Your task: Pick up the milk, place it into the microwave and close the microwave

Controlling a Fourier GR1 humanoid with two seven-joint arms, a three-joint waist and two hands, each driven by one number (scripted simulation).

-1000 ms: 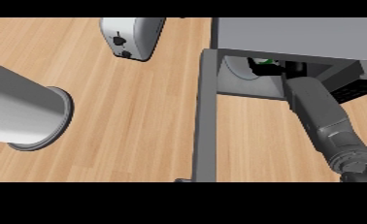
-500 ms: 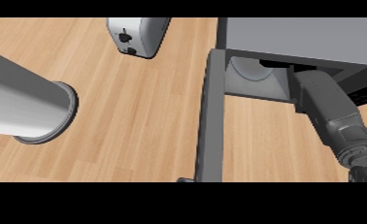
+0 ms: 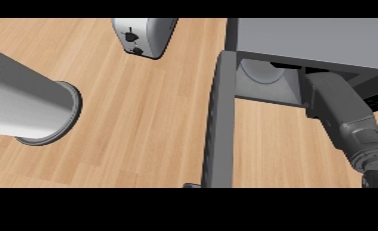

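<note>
The microwave (image 3: 303, 40) is seen at the far right of the counter (image 3: 148, 115), with its door (image 3: 219, 125) swung open toward the near edge. The right forearm (image 3: 343, 112) is extended into the cavity; the right hand is hidden inside, so whether its fingers are open, closed or gripping cannot be told. The milk is not visible; it is presumed to be inside the cavity or concealed by the arm. A milk carton is judged light, fairly stiff yet crushable, and smooth-sided; it is best taken around the middle of its body. A pale grey cylindrical object is seen at the left, the left arm out of view. A toaster (image 3: 144, 35) stands at the far centre.
</note>
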